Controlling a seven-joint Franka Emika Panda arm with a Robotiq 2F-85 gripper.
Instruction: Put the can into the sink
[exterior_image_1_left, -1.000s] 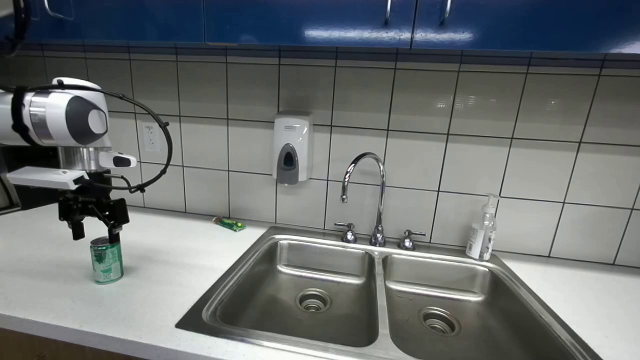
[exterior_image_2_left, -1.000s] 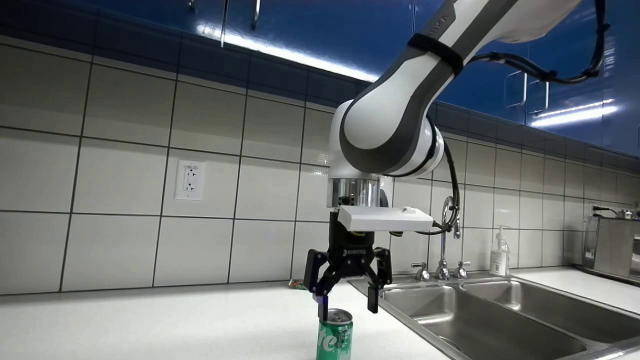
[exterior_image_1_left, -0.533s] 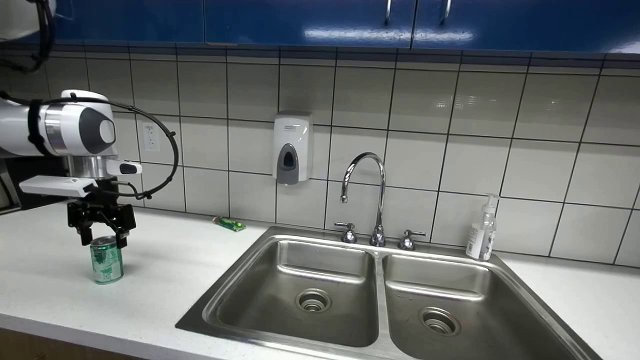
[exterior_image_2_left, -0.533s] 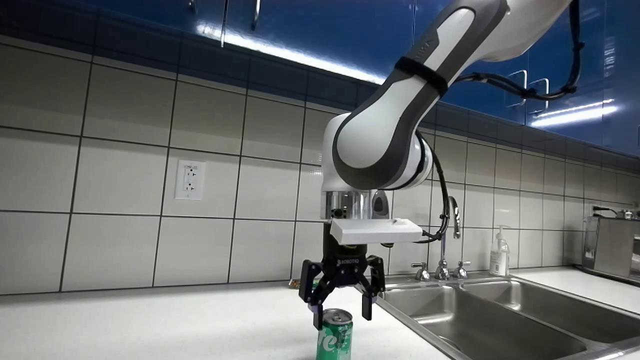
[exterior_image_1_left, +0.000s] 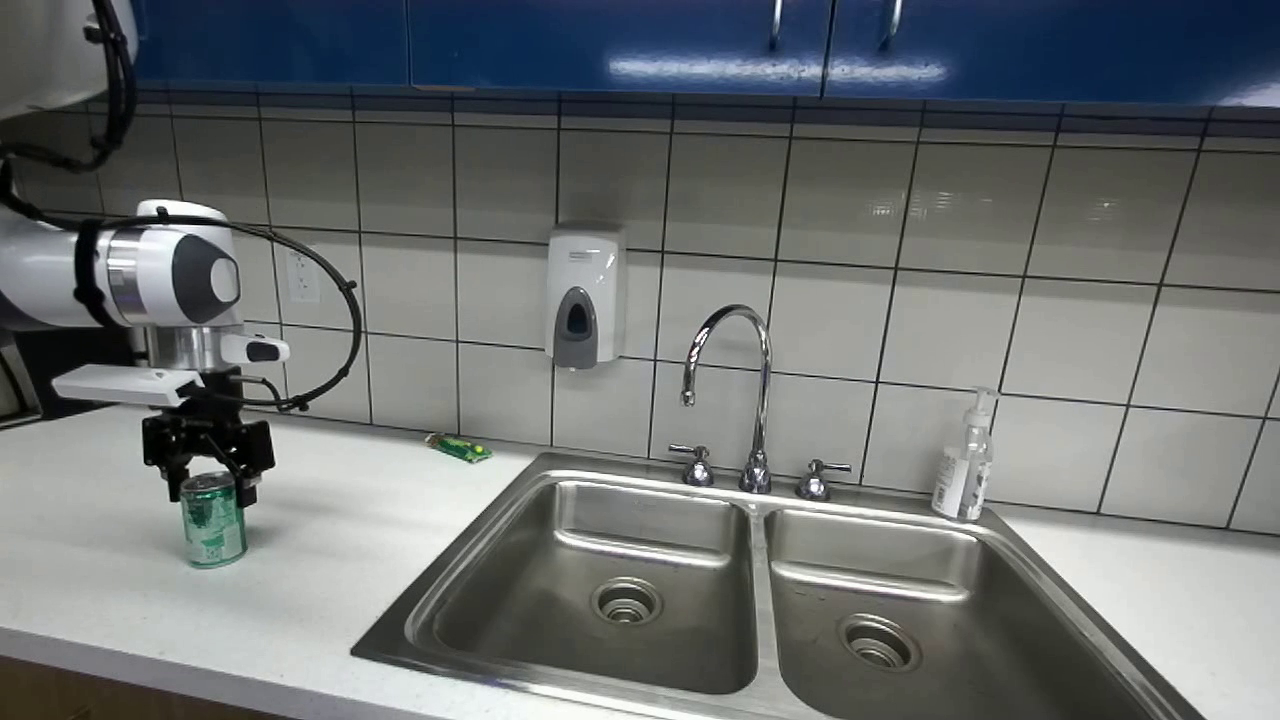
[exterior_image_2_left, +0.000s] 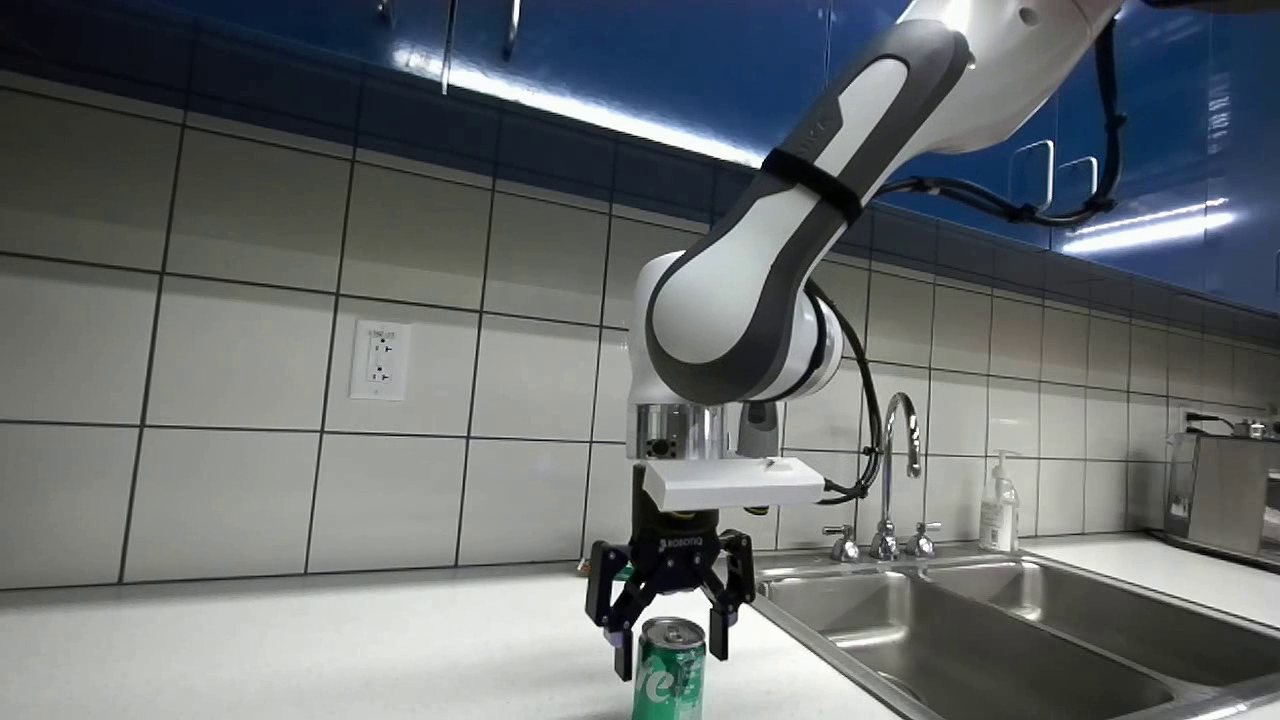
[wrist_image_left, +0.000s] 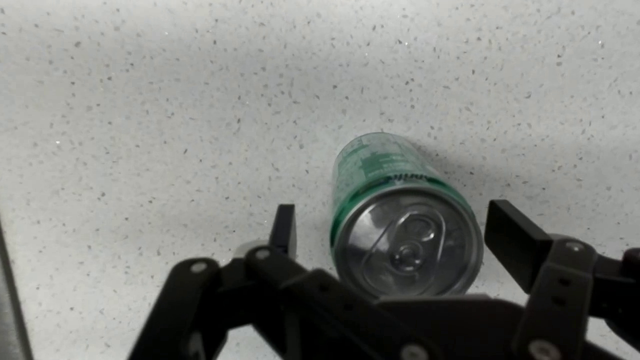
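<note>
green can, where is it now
In an exterior view, the can stands upright on the counter at far left, left of the sink; in the wrist view, it sits right of centre between the jaws of the open gripper.

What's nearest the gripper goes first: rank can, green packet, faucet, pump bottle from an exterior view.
1. Can: upright on the counter, between the jaws of the gripper.
2. Green packet: on the counter, left of the sink.
3. Faucet: at the sink's back edge.
4. Pump bottle: at the sink's back right corner.
</note>
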